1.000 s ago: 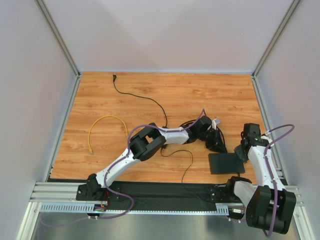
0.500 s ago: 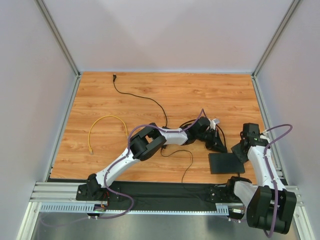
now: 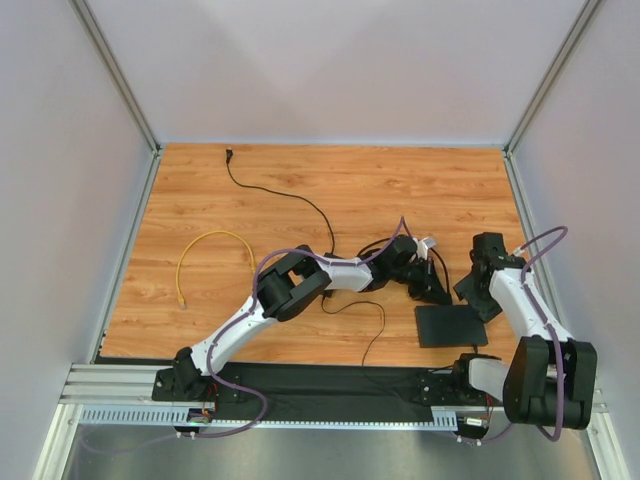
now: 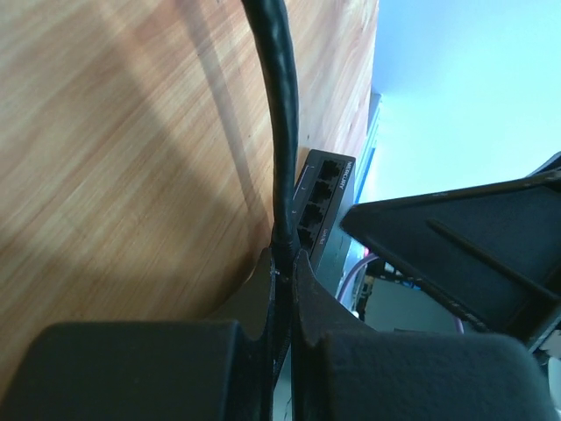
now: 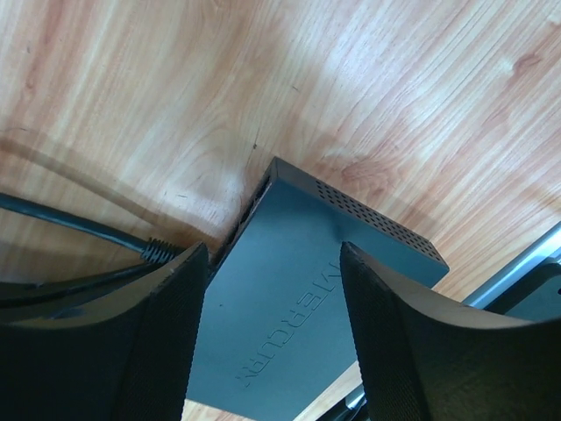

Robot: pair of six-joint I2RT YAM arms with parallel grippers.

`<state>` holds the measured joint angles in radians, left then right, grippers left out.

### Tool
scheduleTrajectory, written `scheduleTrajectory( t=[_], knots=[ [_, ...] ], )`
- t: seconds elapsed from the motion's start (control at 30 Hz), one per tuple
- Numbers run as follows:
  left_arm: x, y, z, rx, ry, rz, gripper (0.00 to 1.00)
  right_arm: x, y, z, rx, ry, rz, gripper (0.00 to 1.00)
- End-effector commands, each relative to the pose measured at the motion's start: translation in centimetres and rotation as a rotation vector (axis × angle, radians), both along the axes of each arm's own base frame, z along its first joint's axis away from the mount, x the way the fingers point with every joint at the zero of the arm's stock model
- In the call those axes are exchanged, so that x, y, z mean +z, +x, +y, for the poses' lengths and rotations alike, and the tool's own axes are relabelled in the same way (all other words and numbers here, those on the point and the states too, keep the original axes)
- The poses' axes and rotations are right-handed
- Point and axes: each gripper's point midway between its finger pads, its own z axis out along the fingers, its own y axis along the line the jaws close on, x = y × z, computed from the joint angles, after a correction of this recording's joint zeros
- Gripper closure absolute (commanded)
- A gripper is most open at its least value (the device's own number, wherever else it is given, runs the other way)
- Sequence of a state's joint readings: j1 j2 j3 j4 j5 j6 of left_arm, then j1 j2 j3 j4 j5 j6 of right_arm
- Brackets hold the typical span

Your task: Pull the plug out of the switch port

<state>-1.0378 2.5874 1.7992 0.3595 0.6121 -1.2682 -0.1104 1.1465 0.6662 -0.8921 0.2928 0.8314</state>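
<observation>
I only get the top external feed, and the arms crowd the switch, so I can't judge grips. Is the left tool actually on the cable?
Observer: Yes. The left wrist view shows the left tool shut on the black cable.
Operator: And the other arm?
Observer: The right tool is open, its fingers spread over the top of the switch; contact is unclear.
Operator: Any free ports?
Observer: Four ports beside the cable look empty.

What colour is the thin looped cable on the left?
That thin looped cable is yellow; see top external view.
</observation>
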Motion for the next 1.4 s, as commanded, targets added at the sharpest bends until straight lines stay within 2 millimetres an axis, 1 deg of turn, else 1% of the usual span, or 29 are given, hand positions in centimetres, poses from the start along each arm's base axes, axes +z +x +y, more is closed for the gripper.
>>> scheduleTrajectory(
  t=[0.0,0.1,0.17,0.2,0.3,0.43,0.47,0.57,0.63,0.83,0.97,1.07,1.17,1.2,1.23,1.27,1.3,1.37],
  knots=[
    [-2.2,1.3,1.4,0.042,0.091,-0.076,1.0,0.6,1.1,-0.2,0.003,-0.066,0.0,0.36],
    [-2.0,1.4,1.3,0.04,0.084,-0.084,1.0,-0.5,1.0,0.1,0.002,-0.087,0.051,0.35],
    [-2.0,1.5,1.3,0.042,0.086,-0.091,1.0,-0.8,1.1,0.1,-0.005,-0.096,0.062,0.35],
    [-2.0,1.6,1.4,0.044,0.086,-0.09,1.0,-1.0,1.1,0.7,0.022,-0.101,0.073,0.36],
    [-2.0,1.8,1.4,0.051,0.091,-0.093,1.0,-1.4,0.2,0.7,0.024,-0.115,0.095,0.38],
    [-1.9,3.2,1.7,0.078,0.071,-0.057,1.0,-1.3,0.0,0.7,0.036,-0.116,0.079,0.41],
    [-1.4,3.9,1.8,0.089,0.052,-0.046,1.0,-1.4,-0.1,0.8,0.045,-0.114,0.084,0.41],
    [-0.9,5.0,1.9,0.109,0.048,-0.048,1.0,-1.6,-0.1,0.9,0.057,-0.102,0.094,0.42],
    [-0.7,5.3,1.8,0.115,0.05,-0.05,1.0,-1.7,0.0,1.0,0.078,-0.1,0.108,0.43],
    [-1.7,5.6,1.7,0.131,0.076,-0.003,1.0,-2.3,0.3,1.4,0.132,-0.079,0.133,0.44],
    [-2.3,5.8,2.1,0.161,0.11,0.02,1.0,-3.0,0.2,1.6,0.165,-0.07,0.162,0.44],
    [-2.1,6.3,2.0,0.175,0.099,0.015,1.0,-2.8,0.5,1.5,0.166,-0.072,0.153,0.44],
    [-1.1,6.7,1.7,0.152,0.092,-0.042,1.0,-2.5,0.8,1.6,0.177,-0.072,0.127,0.44],
    [-0.9,6.8,1.8,0.147,0.102,-0.066,1.0,-2.5,0.8,1.6,0.182,-0.071,0.119,0.44],
    [-0.2,6.9,2.1,0.145,0.121,-0.082,1.0,-2.5,0.8,1.6,0.186,-0.071,0.118,0.44],
    [0.0,7.2,2.4,0.134,0.13,-0.128,1.0,-2.4,0.8,1.7,0.197,-0.071,0.111,0.44],
    [1.1,7.0,2.8,0.125,0.147,-0.146,1.0,-2.5,0.7,1.7,0.198,-0.07,0.108,0.44],
    [2.5,7.3,3.3,0.114,0.164,-0.208,1.0,-2.1,0.8,1.9,0.194,-0.057,0.075,0.44]
  ],
)
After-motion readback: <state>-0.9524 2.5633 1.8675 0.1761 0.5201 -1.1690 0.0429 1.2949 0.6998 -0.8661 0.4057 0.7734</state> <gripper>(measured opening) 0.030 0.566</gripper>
